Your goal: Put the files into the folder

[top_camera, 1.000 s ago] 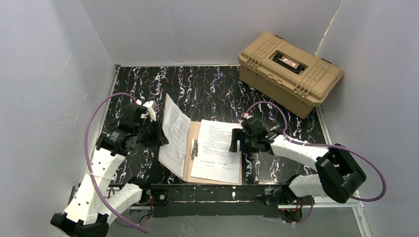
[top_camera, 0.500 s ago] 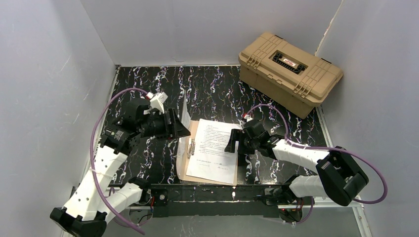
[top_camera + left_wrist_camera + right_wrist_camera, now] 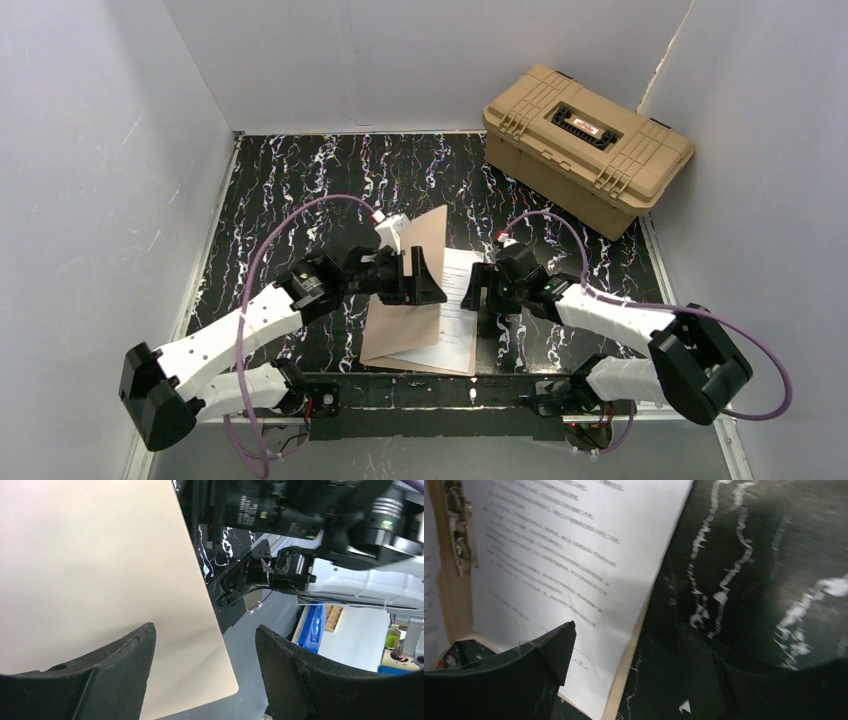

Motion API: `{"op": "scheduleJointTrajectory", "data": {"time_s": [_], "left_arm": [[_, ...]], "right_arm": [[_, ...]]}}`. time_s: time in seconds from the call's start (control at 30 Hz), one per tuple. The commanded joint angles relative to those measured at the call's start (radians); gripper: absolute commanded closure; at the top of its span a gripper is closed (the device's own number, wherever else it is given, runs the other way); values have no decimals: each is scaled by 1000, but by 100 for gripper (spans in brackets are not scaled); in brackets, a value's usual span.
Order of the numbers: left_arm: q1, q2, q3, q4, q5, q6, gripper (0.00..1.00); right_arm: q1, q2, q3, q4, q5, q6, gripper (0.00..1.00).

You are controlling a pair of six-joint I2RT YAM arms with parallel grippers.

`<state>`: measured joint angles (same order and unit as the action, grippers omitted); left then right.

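Note:
The tan folder (image 3: 412, 312) lies at the table's near middle, its front cover tilted up and leaning rightward over the files (image 3: 458, 322). My left gripper (image 3: 425, 278) is open at the cover's outer face, which fills the left wrist view as a plain tan sheet (image 3: 100, 555); nothing sits between the fingers (image 3: 125, 670). My right gripper (image 3: 478, 295) is open just right of the files' right edge. The right wrist view shows the printed files (image 3: 574, 555) on the folder's back panel (image 3: 624, 690), with the metal clip (image 3: 461, 535) at the spine. The right gripper (image 3: 629, 635) straddles that edge and holds nothing.
A bulky tan plastic case (image 3: 588, 145) with latches stands at the back right corner. Grey walls close in the black marbled tabletop (image 3: 300, 190) on the left, back and right. The arm bases and a black rail run along the near edge.
My left gripper has opened and let go of the cover while the arm swung right. The cover went from standing raised at the left to leaning over the files. The right arm barely moved.

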<state>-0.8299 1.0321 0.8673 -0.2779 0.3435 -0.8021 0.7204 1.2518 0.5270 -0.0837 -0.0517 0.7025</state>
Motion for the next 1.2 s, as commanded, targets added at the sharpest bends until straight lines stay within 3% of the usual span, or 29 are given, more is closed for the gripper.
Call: {"op": "scheduleJointTrajectory", "data": {"time_s": [0.0, 0.3, 0.43, 0.6, 0.87, 0.97, 1.17], "left_arm": [[-58, 56, -46, 173, -83, -49, 28], [-76, 278, -90, 331, -125, -63, 27], [-80, 416, -63, 332, -155, -27, 26], [-78, 481, -37, 319, -191, 27, 25], [-78, 369, 52, 149, -233, 106, 22], [-78, 291, 89, 67, -273, 150, 19], [-77, 131, 167, -97, -381, 251, 9]], "right_arm": [[-4, -110, 32, -192, 178, -38, 16], [-4, -391, 115, -454, 397, -42, 17], [-5, -438, 166, -511, 423, -65, 15], [-5, -469, 221, -552, 454, -102, 11], [-5, -477, 274, -543, 443, -161, 8], [-4, -483, 305, -537, 464, -172, 2], [-6, -474, 377, -531, 488, -186, 1]]}}
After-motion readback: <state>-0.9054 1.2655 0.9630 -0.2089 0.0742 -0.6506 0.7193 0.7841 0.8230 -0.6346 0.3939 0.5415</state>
